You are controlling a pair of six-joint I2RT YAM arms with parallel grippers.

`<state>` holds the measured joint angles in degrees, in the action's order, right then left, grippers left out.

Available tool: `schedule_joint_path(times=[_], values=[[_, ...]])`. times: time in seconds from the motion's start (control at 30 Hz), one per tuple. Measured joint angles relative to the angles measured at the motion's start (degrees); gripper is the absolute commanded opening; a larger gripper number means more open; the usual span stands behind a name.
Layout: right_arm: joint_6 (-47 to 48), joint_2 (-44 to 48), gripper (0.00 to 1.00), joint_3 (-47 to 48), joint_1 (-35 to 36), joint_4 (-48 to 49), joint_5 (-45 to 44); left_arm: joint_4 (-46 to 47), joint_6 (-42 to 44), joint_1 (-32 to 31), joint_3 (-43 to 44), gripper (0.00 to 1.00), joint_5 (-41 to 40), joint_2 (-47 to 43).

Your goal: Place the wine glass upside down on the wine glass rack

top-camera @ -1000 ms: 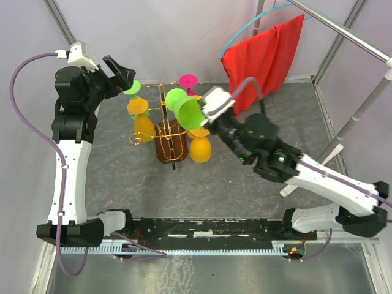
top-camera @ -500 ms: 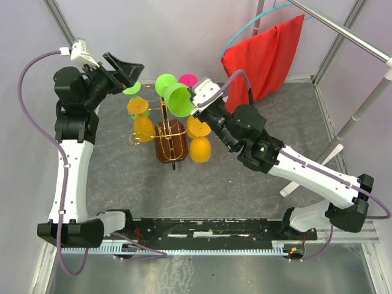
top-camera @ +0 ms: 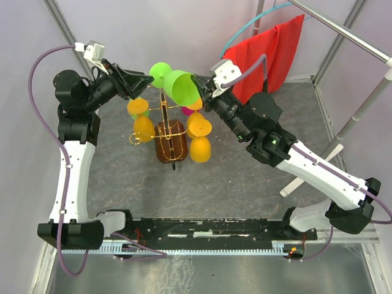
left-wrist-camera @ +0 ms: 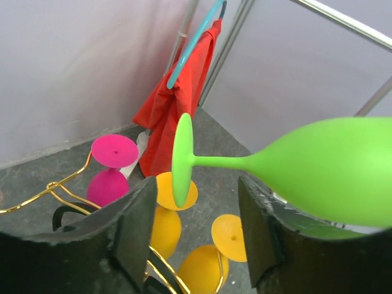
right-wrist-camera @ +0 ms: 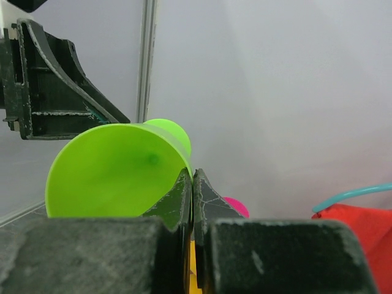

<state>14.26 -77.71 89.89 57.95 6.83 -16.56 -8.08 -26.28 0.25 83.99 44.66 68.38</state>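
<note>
**State.** The wine glass (top-camera: 181, 87) is in the air, lying roughly level above the wine glass rack (top-camera: 171, 144). Its foot points toward the left arm and its bowl mouth toward the right arm. The right gripper (top-camera: 199, 87) has its fingers pressed together on the bowl wall at the rim — a thin-edge pinch. The left gripper (left-wrist-camera: 197, 187) has its fingers (left-wrist-camera: 138, 229) spread, one on each side of the foot disc and stem. Gaps show on both sides and no contact is visible.

**Procedure (judged).** The step in hand appears to be a transfer to the left arm.
- Centre the stem between the left fingers just behind the foot.
- Close on the stem, not on the disc edge.
- Hold the stem axis level during closure.
- Release the rim pinch only once the left hold is firm, since a rim pinch alone is likely to resist twisting poorly.

**Clearances.** Directly below, orange glasses (top-camera: 201, 149) and a pink glass (left-wrist-camera: 114, 150) hang on the gold wire arms (top-camera: 135, 139). Descend only over a free arm — which arm is free cannot be told. The red cloth (top-camera: 269, 52) hangs behind the right arm, and the back wall is near the left wrist. Open counter (top-camera: 245, 184) on the near side of the rack gives room for reorienting.
</note>
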Motion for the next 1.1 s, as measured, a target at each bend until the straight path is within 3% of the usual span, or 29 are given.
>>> schedule_joint_path(times=[0.3,0.47,0.7,0.73,0.83,1.1], values=[[-2.84,-0.02,0.01,-0.50,-0.72,0.09,2.71,3.50,0.22,0.07,-3.93,0.43,4.04,-0.72],[-4.00,-0.02,0.01,-0.50,-0.92,0.13,3.34,3.96,0.44,0.26,-4.28,0.41,4.02,-0.72],[-5.44,0.04,0.01,-0.68,-0.98,0.48,4.11,4.15,0.66,0.46,-4.85,0.09,3.69,-0.72],[-5.49,0.09,0.05,-0.68,-1.03,0.48,4.09,4.26,0.72,0.52,-4.98,0.04,3.56,-0.72],[-5.62,0.20,0.13,-0.70,-1.03,0.35,4.04,4.83,0.85,0.59,-5.22,0.03,3.78,-0.72],[-4.87,0.96,0.61,-1.14,-1.09,-4.55,3.19,5.14,3.02,0.37,-5.09,0.03,3.93,-0.90]])
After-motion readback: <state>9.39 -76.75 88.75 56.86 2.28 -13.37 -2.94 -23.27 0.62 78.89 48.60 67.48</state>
